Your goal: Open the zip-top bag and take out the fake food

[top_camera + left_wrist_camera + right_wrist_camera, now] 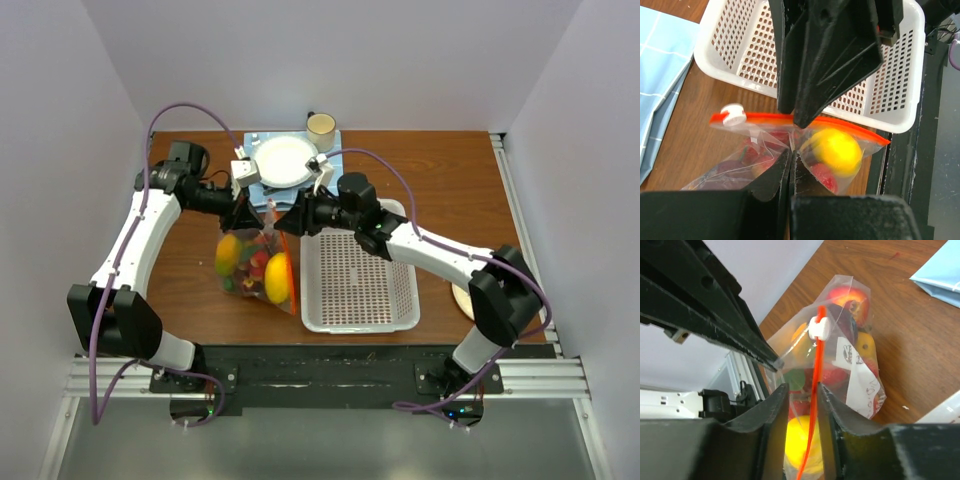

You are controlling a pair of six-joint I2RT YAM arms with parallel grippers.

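Between the left hand's (791, 159) meeting fingers sits a pinch of the zip-top bag (740, 165), caught just under its orange strip (765, 118). That grip probably keeps the mouth raised off the tabletop (685, 142). Facing it, the right hand (802, 390) straddles the strip with a narrow gap, but whether it truly clamps cannot be told. Beyond its fingertips sits the white slider (817, 327), likely not its target. Below both hands hangs the fake food (836, 150), apparently zipped inside.

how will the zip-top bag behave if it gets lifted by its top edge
Probably floppy: the zip-top bag is thin crinkly film, creased where the left claw pinches it. Likely bottom-heavy, sagging under the fake food bunched inside. The glossy film may slip.
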